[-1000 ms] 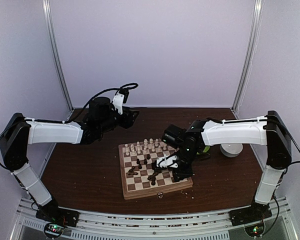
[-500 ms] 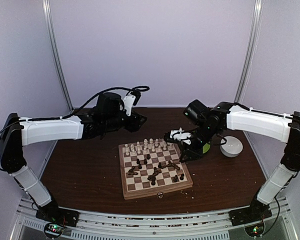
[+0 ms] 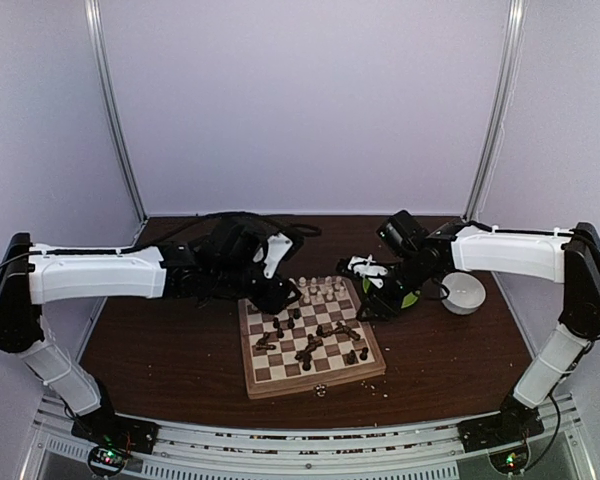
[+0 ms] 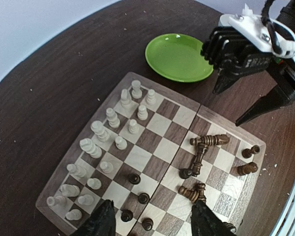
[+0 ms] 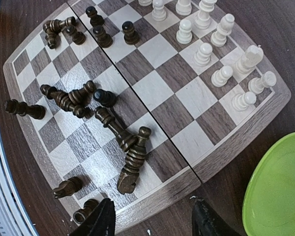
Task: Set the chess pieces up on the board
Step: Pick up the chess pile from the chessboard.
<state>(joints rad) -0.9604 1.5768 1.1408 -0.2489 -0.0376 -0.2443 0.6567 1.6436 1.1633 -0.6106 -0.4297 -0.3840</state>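
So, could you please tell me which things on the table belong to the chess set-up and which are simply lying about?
Part of the job: the board; the pale chess pieces, standing along one side; the dark chess pieces, several toppled.
Just lying about: the green plate beside the board; the white bowl.

Soft, even light from above fills every view, and shadows on the dark bench [image 3: 180, 350] are faint. Both wrist views bow the board [image 5: 187, 96] outward at its edges. The green plate [image 4: 179, 56] looks bright without glare. Wrist views are sharp; the top view is coarser.
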